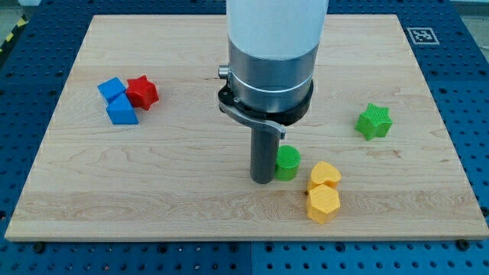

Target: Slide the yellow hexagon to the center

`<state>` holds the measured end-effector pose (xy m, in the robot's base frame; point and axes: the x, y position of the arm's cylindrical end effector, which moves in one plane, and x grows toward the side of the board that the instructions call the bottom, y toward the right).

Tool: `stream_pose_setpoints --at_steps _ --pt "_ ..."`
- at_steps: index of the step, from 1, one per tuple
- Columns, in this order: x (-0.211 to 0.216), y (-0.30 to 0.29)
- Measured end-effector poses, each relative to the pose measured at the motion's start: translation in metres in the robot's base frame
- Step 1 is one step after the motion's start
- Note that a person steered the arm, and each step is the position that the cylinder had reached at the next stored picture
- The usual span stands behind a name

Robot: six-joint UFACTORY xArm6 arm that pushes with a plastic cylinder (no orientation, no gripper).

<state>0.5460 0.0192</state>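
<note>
The yellow hexagon [322,204] lies on the wooden board [191,176], right of centre near the view's bottom. A second yellow block [324,176], heart-like in shape, touches its upper edge. My tip [263,180] stands on the board to the left of both yellow blocks, about a block's width away from them. A green round block [288,163] sits right against the tip's right side, between the tip and the yellow blocks.
A green star [374,121] lies at the view's right. A red star [142,92] and a blue block [117,100] touch each other at the view's left. The arm's wide body [271,61] hangs over the board's upper middle.
</note>
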Motion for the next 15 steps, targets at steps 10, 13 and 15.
stream_pose_setpoints --at_steps 10,13,15 --pt "0.073 0.098" --pt "0.047 0.084" --pt "0.005 0.061"
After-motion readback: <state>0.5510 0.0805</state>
